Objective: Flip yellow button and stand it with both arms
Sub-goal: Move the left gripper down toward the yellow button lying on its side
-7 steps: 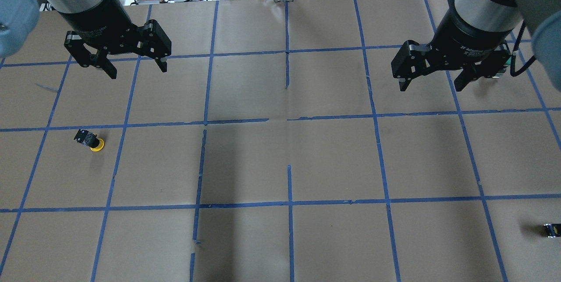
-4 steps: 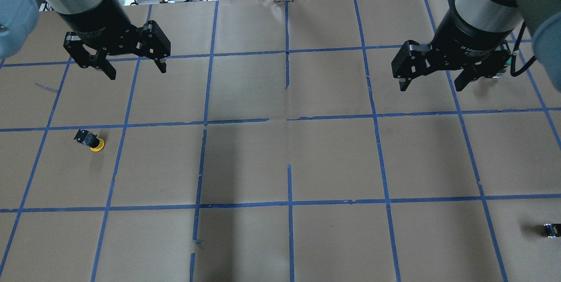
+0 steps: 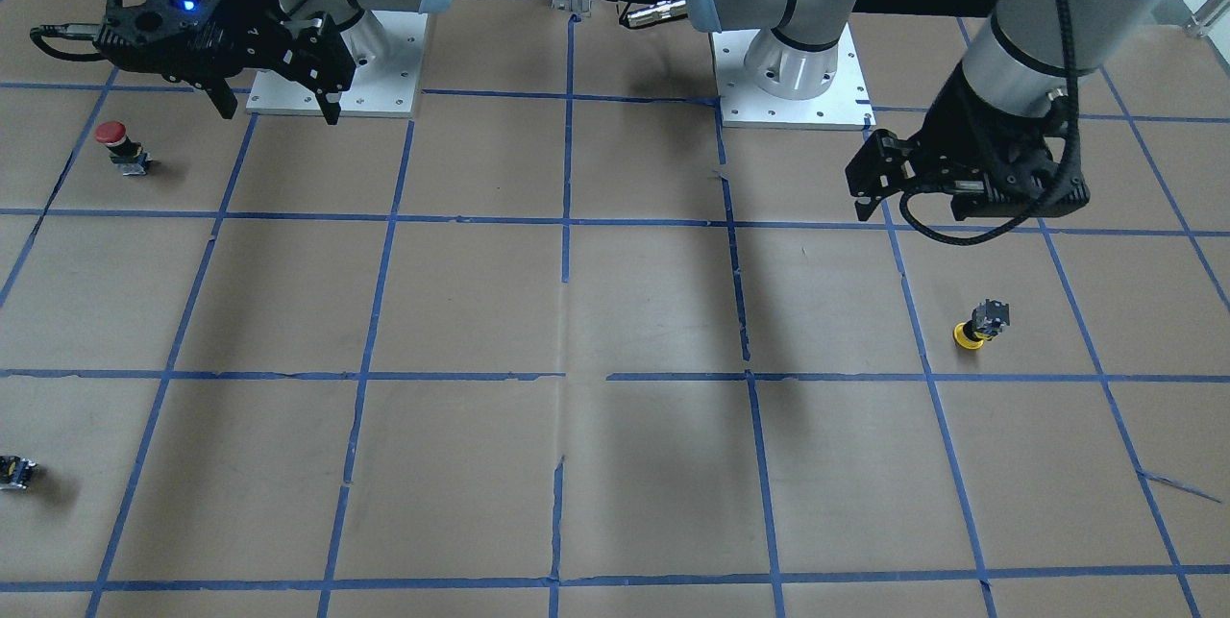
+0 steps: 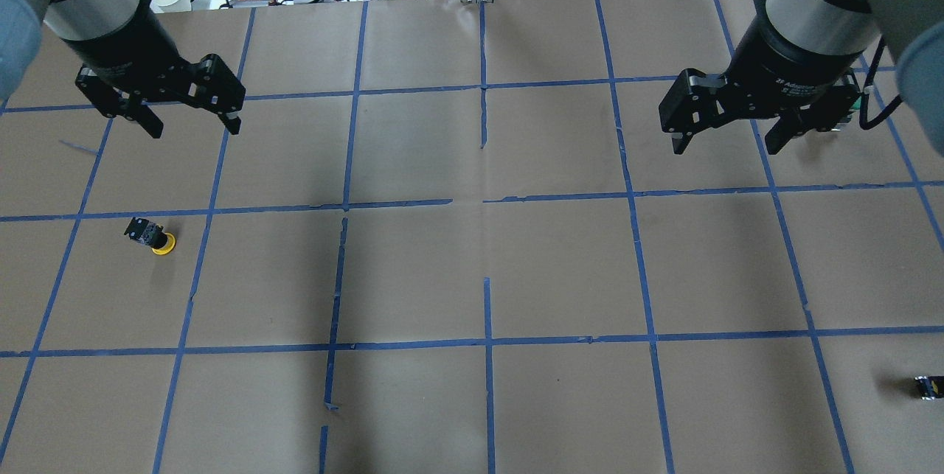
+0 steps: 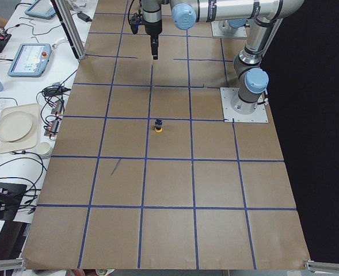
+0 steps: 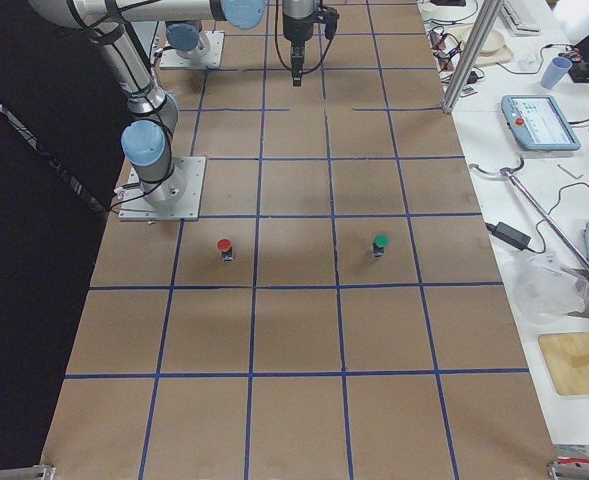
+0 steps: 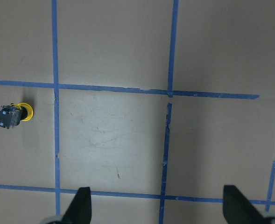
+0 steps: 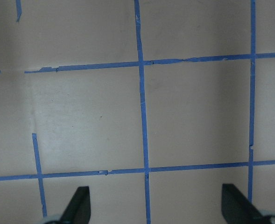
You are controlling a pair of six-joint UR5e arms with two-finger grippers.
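- Task item: the small yellow-capped push-button with a black-and-grey body (image 4: 153, 237) sits on the brown paper table with a blue tape grid (image 4: 560, 267), on the robot's left side, just inside a grid cell. Nothing touches it.
- Orientation: I judge that the yellow cap is down against the paper and the body points up and away. I cannot tell whether it leans or lies flat.
- Left gripper (image 4: 195, 127): released, jaws spread wide and empty. It hangs above the table, well apart from the button. In the left wrist view the button appears at the left edge, off the line between the fingertips (image 7: 81, 205).
- Right gripper (image 4: 726, 146): released and empty, on the far right side, well apart from the button.
- Step in hand: I judge this to be the approach. No grasp has been made.
- Next move: bring the left gripper over the button, line the jaws up across the body, then descend. The right arm must then cross towards the centre to share the flip.
- Not to be picked: the red-capped button (image 3: 113, 139) and the small black block (image 4: 928, 386).
- Writing: no readable print shows on the right gripper's collar. I can read no marking on the button.
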